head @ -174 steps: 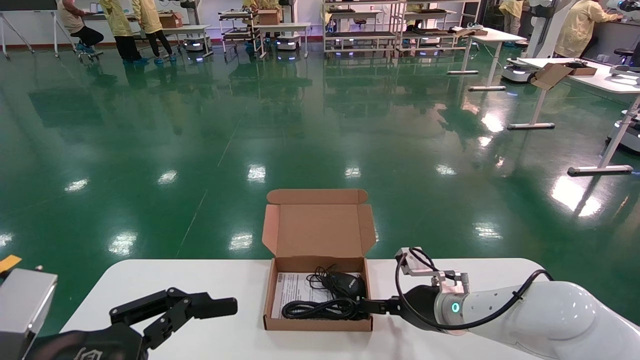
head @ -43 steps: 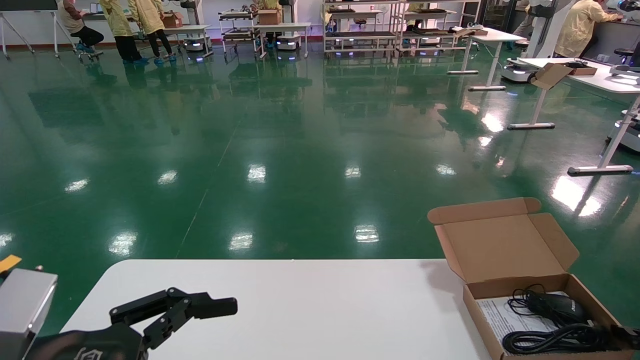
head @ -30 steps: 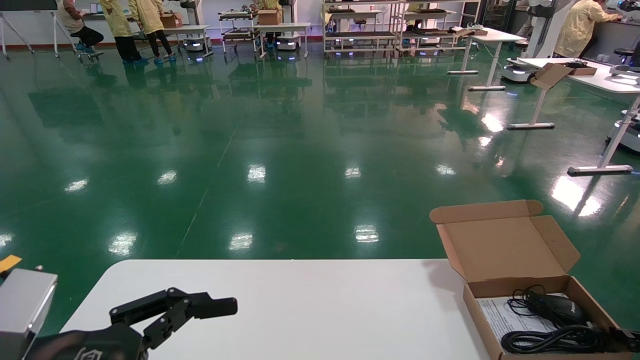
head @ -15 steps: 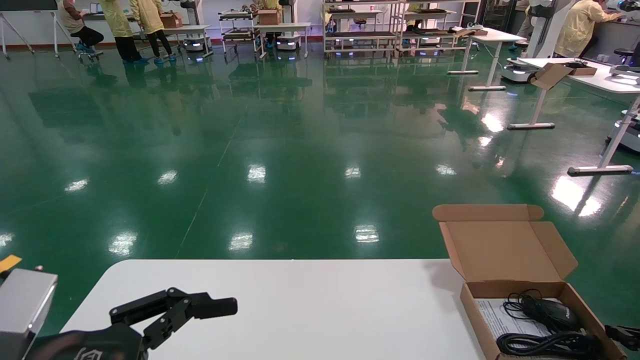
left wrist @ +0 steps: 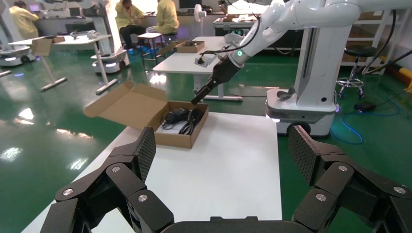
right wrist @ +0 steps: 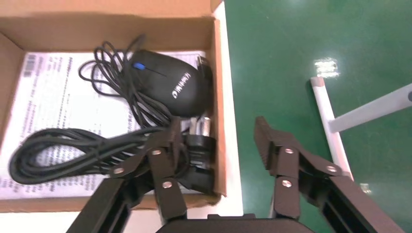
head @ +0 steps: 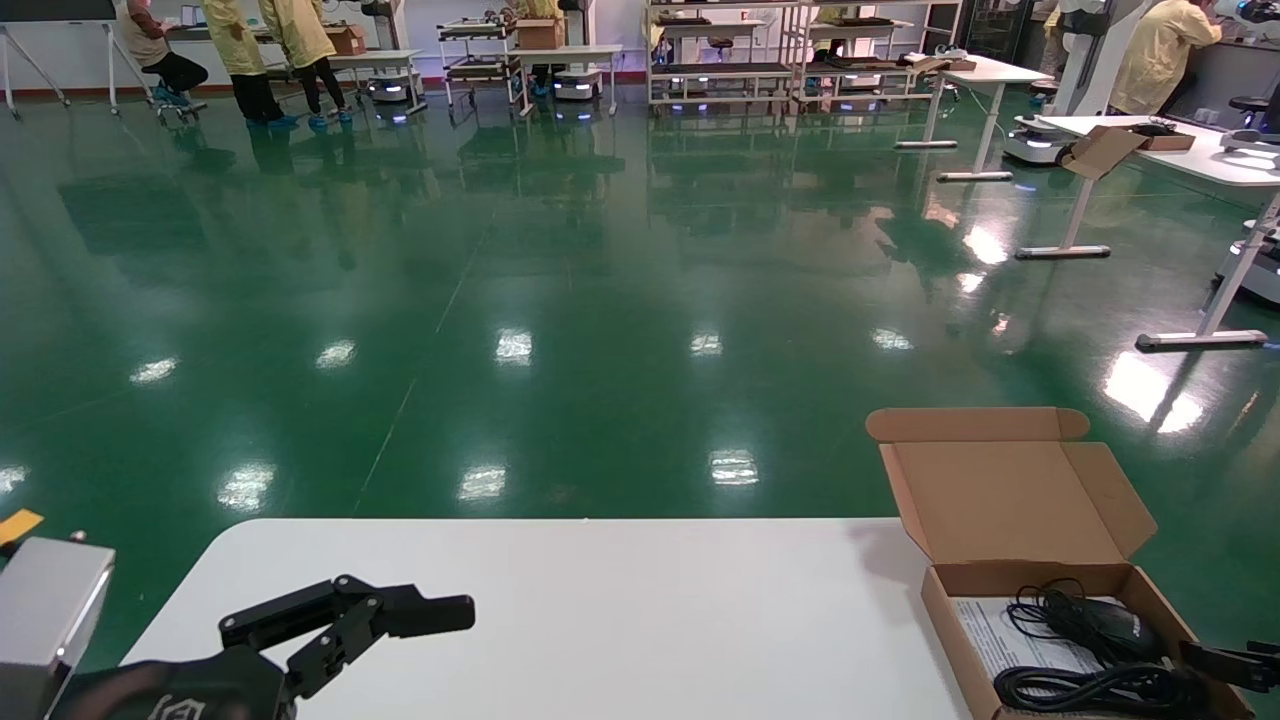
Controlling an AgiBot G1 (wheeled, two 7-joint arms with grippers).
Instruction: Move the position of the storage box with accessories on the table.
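Note:
The storage box (head: 1010, 500) sits open at the right end of the table (head: 600, 620), lid standing up at the back. Inside lie the black mouse (head: 1110, 622), the coiled cable (head: 1090, 685) and the white sheet (head: 1000, 640). My right gripper (head: 1215, 660) is open and astride the box's right wall. In the right wrist view (right wrist: 216, 133) one finger is inside by the cable (right wrist: 73, 150) and mouse (right wrist: 170, 82), the other outside over the floor. My left gripper (head: 440, 610) is open and empty at the front left, far from the box (left wrist: 182, 138).
The box's right wall lies almost at the table's right edge (right wrist: 233, 160), with green floor beyond. Other white desks (head: 1190, 160) with cardboard boxes and people in yellow stand far off. The robot's white base (left wrist: 311, 97) shows beyond the table in the left wrist view.
The box has gone from the table's middle to its right end. Over the last second it turned square and settled. The right gripper's fingers now stand apart. The left arm has not moved.

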